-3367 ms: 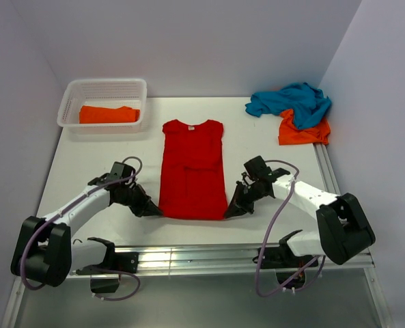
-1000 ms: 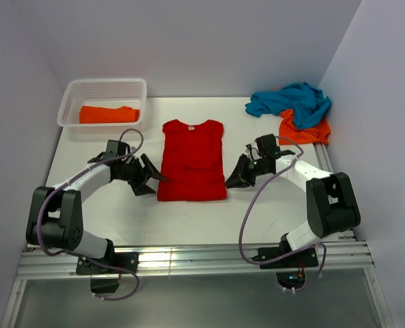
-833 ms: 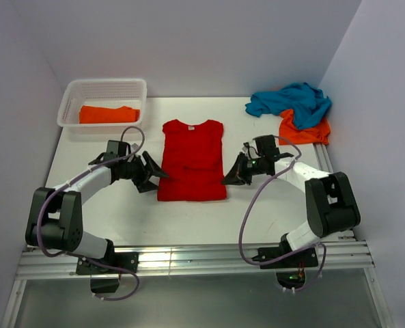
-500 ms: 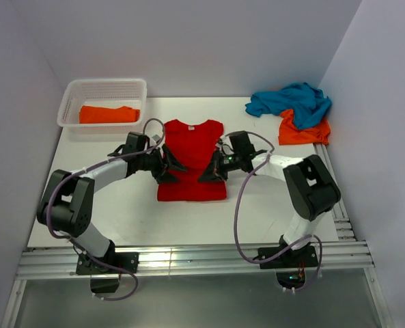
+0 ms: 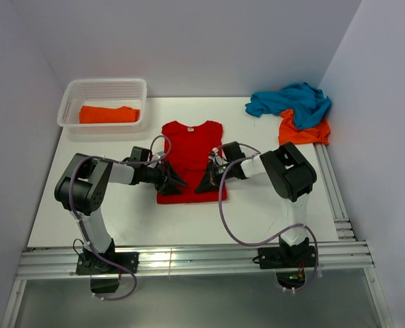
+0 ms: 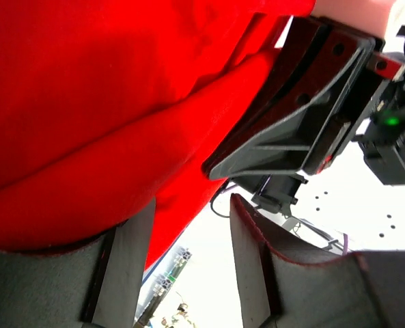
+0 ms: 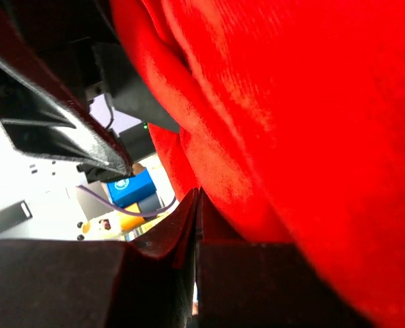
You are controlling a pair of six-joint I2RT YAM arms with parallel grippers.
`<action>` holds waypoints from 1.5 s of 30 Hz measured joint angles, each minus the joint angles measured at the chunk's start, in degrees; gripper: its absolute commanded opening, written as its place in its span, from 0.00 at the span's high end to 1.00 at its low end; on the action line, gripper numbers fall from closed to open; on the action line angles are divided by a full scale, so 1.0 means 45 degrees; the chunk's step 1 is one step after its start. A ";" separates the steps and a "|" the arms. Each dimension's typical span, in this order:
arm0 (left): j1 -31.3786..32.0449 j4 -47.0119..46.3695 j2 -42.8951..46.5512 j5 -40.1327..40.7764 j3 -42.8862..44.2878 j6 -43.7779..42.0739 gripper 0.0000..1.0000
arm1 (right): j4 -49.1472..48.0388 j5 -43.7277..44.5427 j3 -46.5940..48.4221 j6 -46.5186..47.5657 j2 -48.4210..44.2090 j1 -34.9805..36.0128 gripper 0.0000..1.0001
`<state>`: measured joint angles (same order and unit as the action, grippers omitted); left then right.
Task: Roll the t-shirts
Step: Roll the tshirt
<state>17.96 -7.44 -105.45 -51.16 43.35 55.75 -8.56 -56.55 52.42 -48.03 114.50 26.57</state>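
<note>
- White tabletop (image 5: 270, 205) between pale lilac walls holds everything; the red t-shirt (image 5: 192, 147) lies flat at its middle, between the two arms.
- That shirt is folded into a compact, nearly square block, probably so it can be rolled in one pass.
- Its long axis runs from the near edge toward the back wall. The collar points away from the arms and the hem end lies nearest them.
- Both arms reach inward to that near end, fingertips close together near its middle. I judge this placement lets them turn the hem over evenly.
- The left gripper (image 5: 175, 184) has its jaws apart, straddling the cloth's edge in the left wrist view, with bare table showing in the gap.
- The right gripper (image 5: 202, 184) has its fingers pressed together, and a fold of red cloth appears nipped between them.
- A white basket (image 5: 72, 96) at the far left holds a folded orange t-shirt (image 5: 108, 114), likely a finished one.
- At the far right, a teal t-shirt (image 5: 291, 99) lies crumpled over a second orange t-shirt (image 5: 301, 131), apparently waiting.
</note>
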 measured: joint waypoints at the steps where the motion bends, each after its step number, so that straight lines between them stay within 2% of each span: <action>1: -0.0034 -0.0063 -0.0044 -0.0097 0.0000 -0.0049 0.46 | -0.0199 -0.0141 -0.0024 0.0092 0.0063 -0.0092 1.00; 7: -0.0078 0.0709 -0.0053 -0.0024 0.0423 -0.0738 0.45 | -0.0155 -0.0369 0.0005 0.0690 0.0141 -0.0869 1.00; 12: -0.0151 0.1982 0.0413 0.0529 0.0845 -0.1316 0.43 | 0.1462 -0.0053 0.0233 0.0928 -0.0418 -0.1243 0.99; 20: -0.0223 0.3249 0.2482 0.1069 0.1350 -0.1481 0.39 | 0.3240 0.0185 0.0384 0.1375 -0.3128 -0.1248 0.96; 24: -0.0068 0.3351 0.2973 0.1122 0.1433 -0.1496 0.40 | 0.3575 0.0345 0.0413 0.1559 -0.3633 -0.0772 0.96; 29: 0.0568 0.3021 0.3002 0.1137 0.0743 -0.1297 0.39 | 0.3342 0.0471 -0.0311 0.1336 -0.3628 0.0165 0.96; 34: 0.0889 0.2429 0.2992 0.0981 -0.0457 -0.0981 0.39 | 0.3191 0.0578 -0.0840 0.1336 -0.2977 0.0311 0.98; 40: 0.0816 0.1588 0.2399 0.0889 -0.1438 -0.1044 0.40 | 0.3021 0.0772 -0.1248 0.1846 -0.1719 0.0121 0.99; 45: -0.0005 0.1321 0.2361 0.0461 -0.2288 -0.1137 0.40 | 0.2871 0.0680 -0.1277 0.2327 -0.1603 -0.0559 0.99</action>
<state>17.93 -1.50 -94.83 -49.08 33.06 50.63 4.36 -53.49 46.68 -37.56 107.28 24.05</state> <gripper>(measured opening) 0.600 0.013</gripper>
